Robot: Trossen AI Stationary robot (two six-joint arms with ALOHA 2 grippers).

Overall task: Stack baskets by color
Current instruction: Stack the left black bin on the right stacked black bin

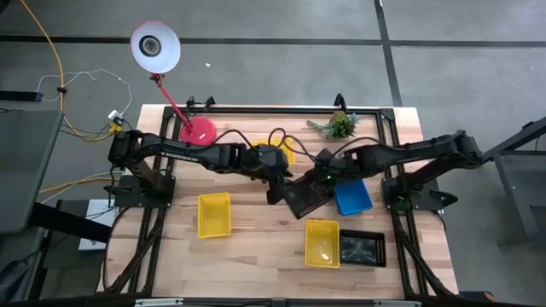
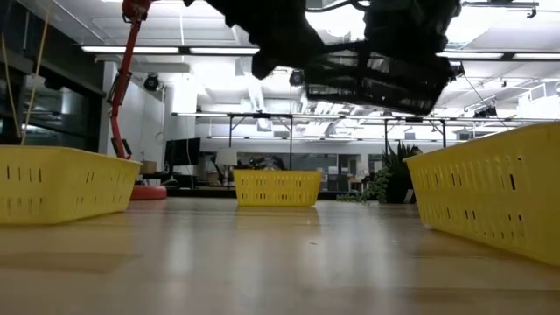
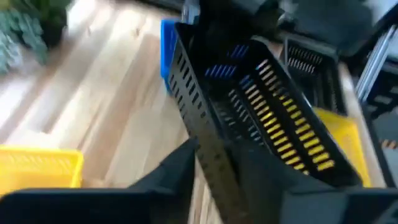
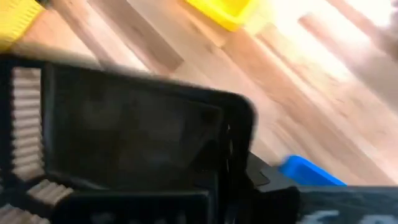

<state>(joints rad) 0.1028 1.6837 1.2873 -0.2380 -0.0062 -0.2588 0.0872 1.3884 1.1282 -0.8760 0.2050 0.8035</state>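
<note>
Black basket [image 1: 309, 197], seemingly slotted sides

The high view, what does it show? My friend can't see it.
Two robot arms meet over a wooden table, holding a black basket in the air between them. Yellow baskets, a blue basket and another black one lie around.

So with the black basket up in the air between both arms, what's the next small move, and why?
Probably carry the raised black basket toward the black basket on the table beside a yellow basket. The right gripper is shut on it, and like colors stack together.
</note>
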